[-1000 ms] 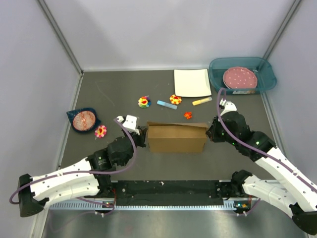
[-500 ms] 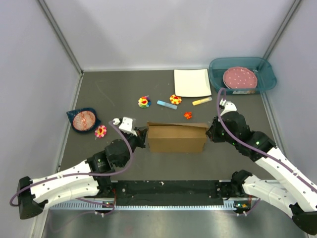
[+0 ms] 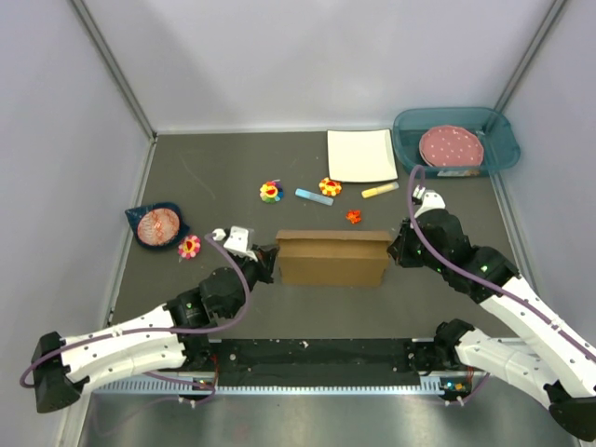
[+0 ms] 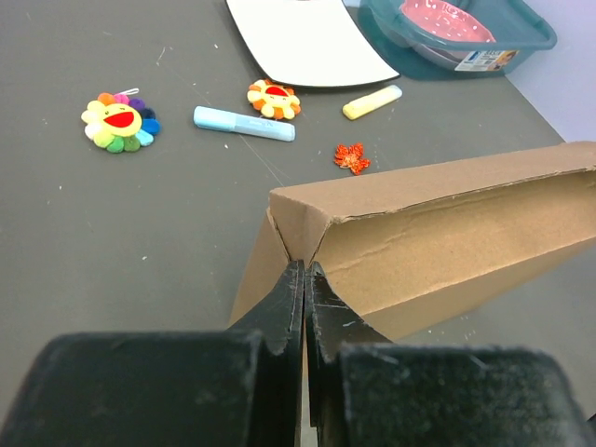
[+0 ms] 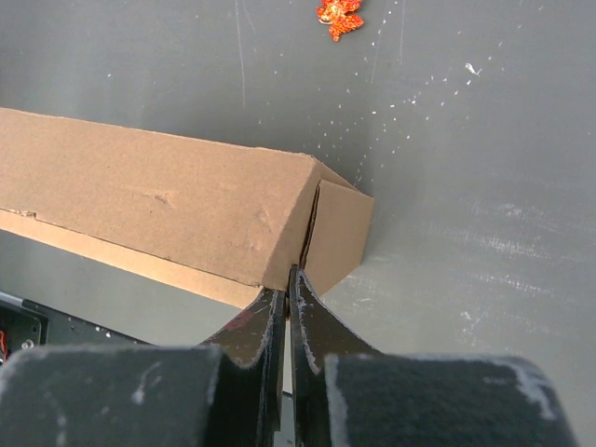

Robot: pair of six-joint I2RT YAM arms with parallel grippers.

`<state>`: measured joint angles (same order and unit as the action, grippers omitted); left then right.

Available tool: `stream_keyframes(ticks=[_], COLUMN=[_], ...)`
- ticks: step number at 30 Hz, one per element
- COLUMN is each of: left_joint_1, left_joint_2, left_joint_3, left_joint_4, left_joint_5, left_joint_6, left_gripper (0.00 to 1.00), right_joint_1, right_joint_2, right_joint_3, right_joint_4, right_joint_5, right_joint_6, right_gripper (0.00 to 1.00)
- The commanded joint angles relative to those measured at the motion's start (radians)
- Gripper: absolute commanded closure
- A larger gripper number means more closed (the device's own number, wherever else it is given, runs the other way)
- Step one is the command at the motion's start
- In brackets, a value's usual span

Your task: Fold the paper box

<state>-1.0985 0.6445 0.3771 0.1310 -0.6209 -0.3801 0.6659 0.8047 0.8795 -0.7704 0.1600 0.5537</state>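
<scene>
Left jaws closed, tips together, nosed into the left end of the cardboard box at the corner seam where the end flap meets the long wall. No cardboard shows between the tips, so this reads as pressing, not pinching. Right jaws likewise closed, tips set at the slit on the right end, where the end flap stands a little proud of the long panel with a dark gap beside it. The box sits mid-width on the tabletop, nearer the near edge than the far one, long sides parallel to that edge. From above it shows as a brown box still open along one long side: walls up, top panel not yet down, no loose sheet lying flat. Judged well along: the body is formed but the lid is still partly open. Likely left are closing the lid, seating both end flaps flush and tucking any tabs, which the views do not show clearly. Beyond the box, toward the far edge, lie an orange trinket, a blue marker, a yellow marker and a white plate. A teal bin sits at the far right corner.
</scene>
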Motion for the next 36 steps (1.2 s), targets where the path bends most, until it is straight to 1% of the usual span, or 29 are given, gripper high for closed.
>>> stream_keyframes(ticks=[1,6,9,11,14,15,17,18,20,27,29,31,34,35,36], left_joint_1=[-0.009,-0.009,-0.009,-0.011,-0.009,-0.009,-0.009,-0.009,-0.009,-0.009,-0.008,-0.008,-0.006,-0.006,-0.004], left_joint_2=[0.078,0.098,0.054,0.020,-0.037,-0.060,-0.078,-0.089,-0.091,-0.037,-0.029,-0.010,0.023,0.029,0.043], left_joint_3=[-0.061,-0.079,-0.073,-0.060,-0.027,-0.014,0.003,0.022,0.042,0.112,0.120,0.129,0.143,0.141,0.141], left_joint_4=[-0.126,-0.126,-0.126,-0.160,-0.162,-0.154,-0.145,-0.143,-0.143,-0.139,-0.099,-0.093,-0.093,-0.091,-0.088], left_joint_5=[0.059,0.053,0.044,0.036,0.023,0.021,0.013,0.009,-0.002,-0.043,-0.042,-0.046,-0.056,-0.059,-0.060], left_joint_6=[-0.051,-0.075,-0.077,-0.072,-0.057,-0.051,-0.033,-0.026,-0.013,0.026,0.044,0.061,0.079,0.084,0.086], left_gripper=[1.00,1.00,1.00,0.99,0.87,0.78,0.68,0.58,0.53,0.52,0.52,0.53,0.57,0.63,0.67], right_joint_1=[0.017,0.018,0.017,0.017,0.018,0.018,0.017,0.017,0.017,0.018,0.018,0.018,0.018,0.020,0.018], right_joint_2=[0.021,0.018,0.018,0.016,0.016,0.016,0.017,0.016,0.016,0.017,0.016,0.017,0.017,0.016,0.017], right_joint_3=[-0.011,-0.013,-0.013,-0.011,-0.011,-0.010,-0.011,-0.013,-0.014,-0.014,-0.016,-0.016,-0.016,-0.014,-0.016], right_joint_4=[-0.159,-0.159,-0.161,-0.161,-0.161,-0.161,-0.161,-0.161,-0.161,-0.161,-0.161,-0.161,-0.161,-0.161,-0.161], right_joint_5=[-0.034,-0.043,-0.042,-0.043,-0.040,-0.042,-0.039,-0.039,-0.037,-0.042,-0.040,-0.040,-0.042,-0.045,-0.043], right_joint_6=[0.009,0.009,0.009,0.008,0.008,0.009,0.008,0.009,0.009,0.009,0.008,0.006,0.008,0.008,0.006], right_gripper=[1.00,1.00,1.00,1.00,1.00,1.00,1.00,1.00,1.00,1.00,1.00,1.00,1.00,1.00,1.00])
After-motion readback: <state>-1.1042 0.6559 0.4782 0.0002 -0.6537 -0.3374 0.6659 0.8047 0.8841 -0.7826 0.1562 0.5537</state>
